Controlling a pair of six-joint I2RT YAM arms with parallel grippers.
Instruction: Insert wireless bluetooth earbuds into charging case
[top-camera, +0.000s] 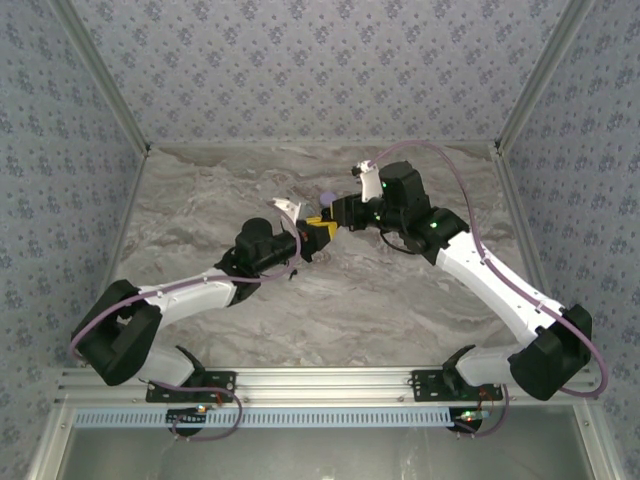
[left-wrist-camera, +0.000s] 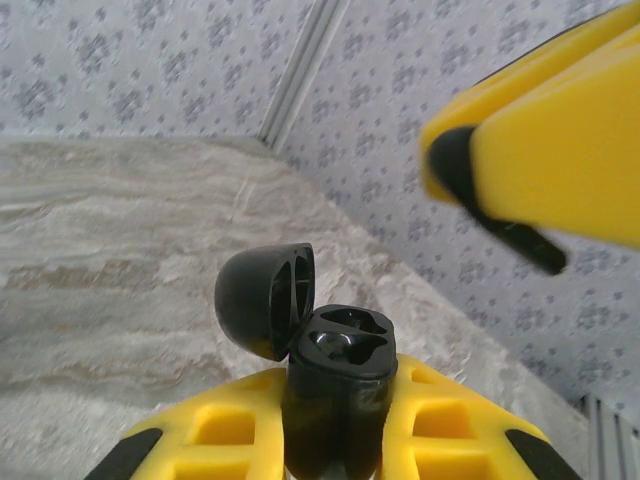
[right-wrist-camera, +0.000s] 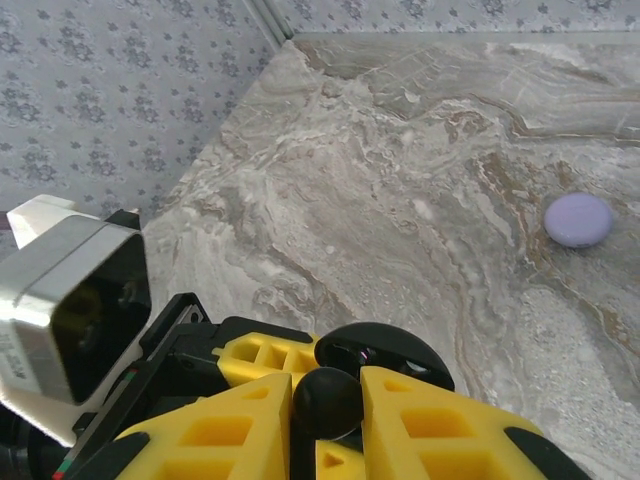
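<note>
Right wrist camera is looking at the left claw (left-wrist-camera: 338, 440) squeezing the black case (left-wrist-camera: 340, 350) upright with its lid (left-wrist-camera: 265, 300) hanging open, while close by the right claw (right-wrist-camera: 325, 420) is pinching one tiny black earbud (right-wrist-camera: 325, 398), and farther off a purple disc (right-wrist-camera: 578, 220) is lying on the table (right-wrist-camera: 400, 180).
</note>
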